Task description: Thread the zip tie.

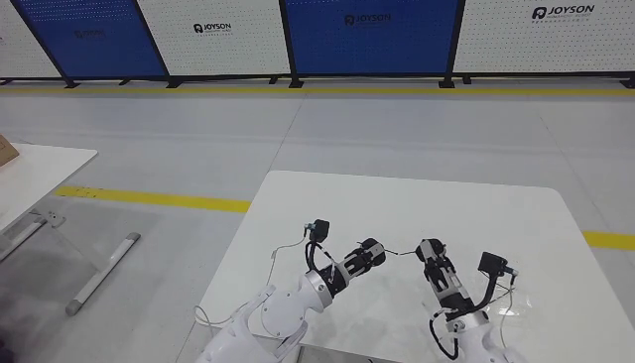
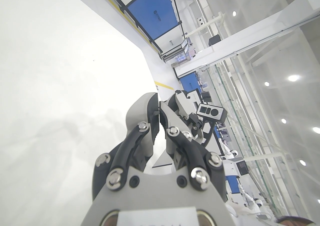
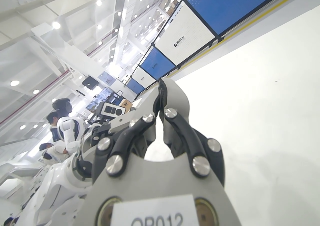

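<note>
Left gripper [image 1: 381, 253] and right gripper [image 1: 424, 249] over table [image 1: 417, 194] near edge, each one's jaws closed on its own piece of zip tie [image 1: 401, 254]

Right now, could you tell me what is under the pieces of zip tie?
Bare table. Each gripper holds its own piece of zip tie, and the free ends meet between the grippers.

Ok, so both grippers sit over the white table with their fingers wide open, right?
No, they are shut, not open. The left wrist view shows the left gripper closed, and the right wrist view shows the right gripper pinching its piece of zip tie. Both do sit over the table.
</note>
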Controlling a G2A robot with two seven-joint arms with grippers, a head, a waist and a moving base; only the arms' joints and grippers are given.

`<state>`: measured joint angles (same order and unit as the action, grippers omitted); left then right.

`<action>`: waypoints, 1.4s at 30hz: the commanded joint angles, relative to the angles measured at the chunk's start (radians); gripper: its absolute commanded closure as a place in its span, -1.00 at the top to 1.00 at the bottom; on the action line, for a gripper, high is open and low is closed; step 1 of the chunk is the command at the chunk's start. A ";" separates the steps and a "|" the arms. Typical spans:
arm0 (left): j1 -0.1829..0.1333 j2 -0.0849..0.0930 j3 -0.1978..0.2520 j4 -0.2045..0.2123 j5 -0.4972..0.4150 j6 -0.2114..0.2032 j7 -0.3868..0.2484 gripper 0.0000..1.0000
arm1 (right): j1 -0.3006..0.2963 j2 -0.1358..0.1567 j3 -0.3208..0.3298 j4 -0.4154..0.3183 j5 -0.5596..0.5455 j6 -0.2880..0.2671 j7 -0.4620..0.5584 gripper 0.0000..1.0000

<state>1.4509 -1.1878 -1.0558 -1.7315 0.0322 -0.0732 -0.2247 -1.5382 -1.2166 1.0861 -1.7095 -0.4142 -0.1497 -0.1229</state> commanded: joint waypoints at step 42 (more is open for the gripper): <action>-0.002 -0.002 0.001 0.001 -0.019 0.001 0.003 -1.00 | 0.019 -0.033 0.015 0.061 -0.026 -0.088 0.019 -1.00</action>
<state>1.4498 -1.1893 -1.0542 -1.7308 0.0181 -0.0717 -0.2184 -1.5203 -1.2497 1.0992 -1.6507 -0.4478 -0.2325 -0.1151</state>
